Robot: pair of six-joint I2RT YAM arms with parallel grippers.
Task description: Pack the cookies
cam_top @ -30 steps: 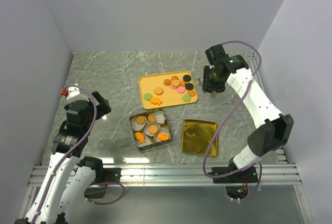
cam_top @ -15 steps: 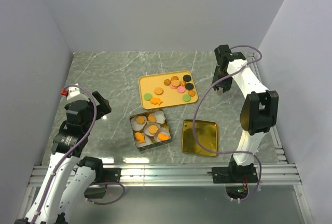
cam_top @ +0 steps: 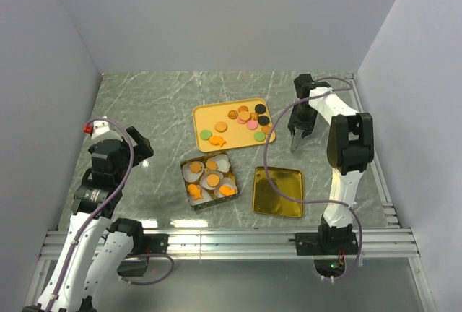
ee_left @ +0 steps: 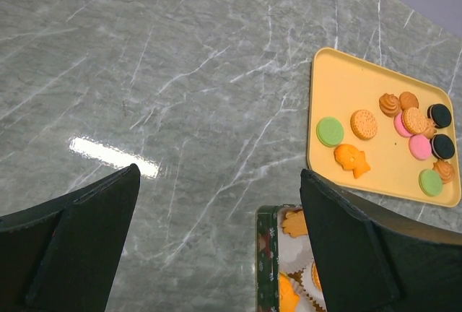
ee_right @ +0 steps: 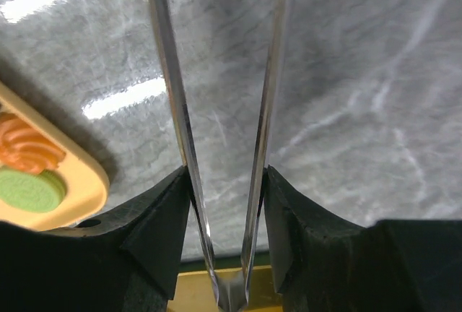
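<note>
Several loose cookies (cam_top: 247, 118) lie on the right half of the yellow tray (cam_top: 206, 118): orange, pink, green and black ones. More cookies (cam_top: 211, 180) sit in white paper cups inside the green tin (cam_top: 185, 182). My right gripper (cam_top: 297, 123) hangs just right of the tray, shut on metal tongs (cam_top: 294, 142) that point toward the near edge. In the right wrist view the tongs (ee_right: 170, 74) run out between the jaws of the right gripper (ee_right: 225, 175), with nothing between their blades. My left gripper (ee_left: 218, 182) stands open over bare table, left of the tin (ee_left: 266, 254).
A gold tin lid (cam_top: 278, 191) lies flat to the right of the tin, near the front edge. The tray's corner (ee_right: 79, 196) with a green cookie (ee_right: 29, 191) shows at the left of the right wrist view. Grey walls close in the table on three sides.
The right arm has folded in, and its gripper with the tongs has dropped and turned, so the tongs now point toward the near side. The left arm has hardly moved.
</note>
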